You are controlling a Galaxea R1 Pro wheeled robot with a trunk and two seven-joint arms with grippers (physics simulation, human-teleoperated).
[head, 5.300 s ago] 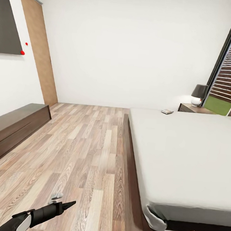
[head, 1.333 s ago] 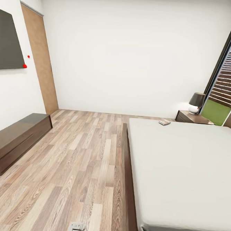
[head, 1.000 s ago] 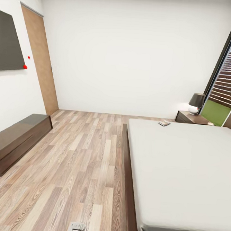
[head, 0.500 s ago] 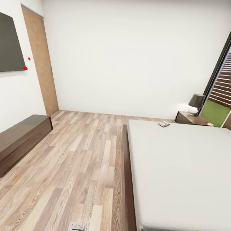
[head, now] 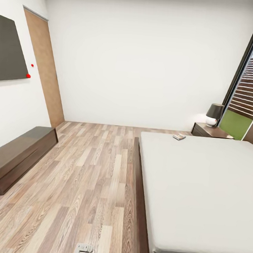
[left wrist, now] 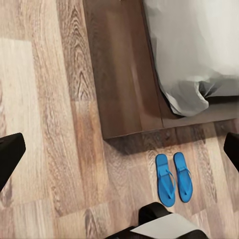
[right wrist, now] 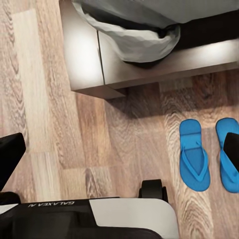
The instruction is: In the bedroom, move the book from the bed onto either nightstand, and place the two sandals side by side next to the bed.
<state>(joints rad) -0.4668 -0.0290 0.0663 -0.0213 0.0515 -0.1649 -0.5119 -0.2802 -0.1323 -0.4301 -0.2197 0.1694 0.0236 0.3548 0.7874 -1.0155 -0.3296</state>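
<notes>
bed [head: 197, 193]: pale mattress on dark frame, right of the plank floor [head: 87, 184].
nightstand [head: 210, 130]: past the bed's far corner, lamp [head: 214, 113] on top.
sandals [left wrist: 173, 178]: side by side on the floor by the bed's foot corner, apart from both jaws; that half looks done.
book [head: 179, 136]: on the mattress's far edge, near the nightstand, well away from the jaws.
change: view drifted slightly down against a second ago; little progress toward the book.
left jaws: spread wide, empty.
right jaws: spread wide, empty.

book [head: 179, 136]: cover too small to read | right claw [right wrist: 119, 149]: fingertip covers one sandal [right wrist: 228, 155]
</notes>
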